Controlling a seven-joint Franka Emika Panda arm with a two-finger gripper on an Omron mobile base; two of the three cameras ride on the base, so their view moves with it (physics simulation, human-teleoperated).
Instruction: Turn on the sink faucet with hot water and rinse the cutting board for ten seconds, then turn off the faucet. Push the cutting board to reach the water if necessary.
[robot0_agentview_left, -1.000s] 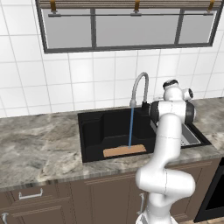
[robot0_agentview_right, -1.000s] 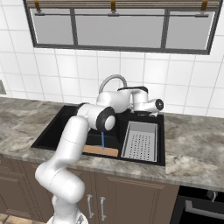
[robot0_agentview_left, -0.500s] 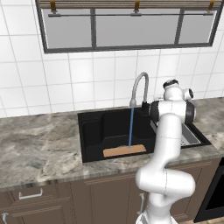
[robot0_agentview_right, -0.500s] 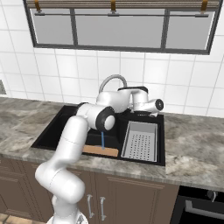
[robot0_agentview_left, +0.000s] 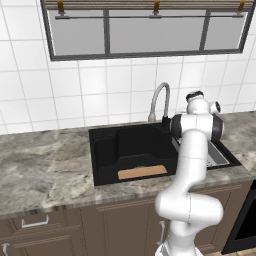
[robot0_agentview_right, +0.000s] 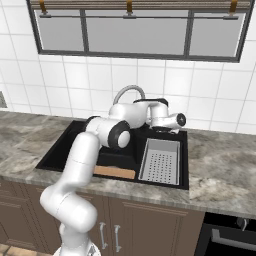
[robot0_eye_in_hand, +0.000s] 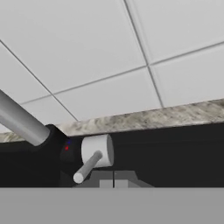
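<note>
The large deep black rectangular sink (robot0_agentview_left: 105, 150) is set in the grey marbled stone counter (robot0_agentview_left: 40, 170). The thin flat light-tan wooden cutting board (robot0_agentview_left: 142, 172) lies on the sink floor near the front wall, roughly under the spout, probably so that a stream can reach it. No water falls from the tall slim grey metal gooseneck faucet (robot0_agentview_left: 159, 100). The gripper (robot0_eye_in_hand: 113, 183), fingers together and holding nothing, sits just beside the small grey faucet lever (robot0_eye_in_hand: 89, 164), I think because it works this handle. Further right is a grey perforated drain tray (robot0_agentview_right: 161, 161). Behind are white tiles (robot0_agentview_left: 100, 90) and a window (robot0_agentview_left: 150, 30).
</note>
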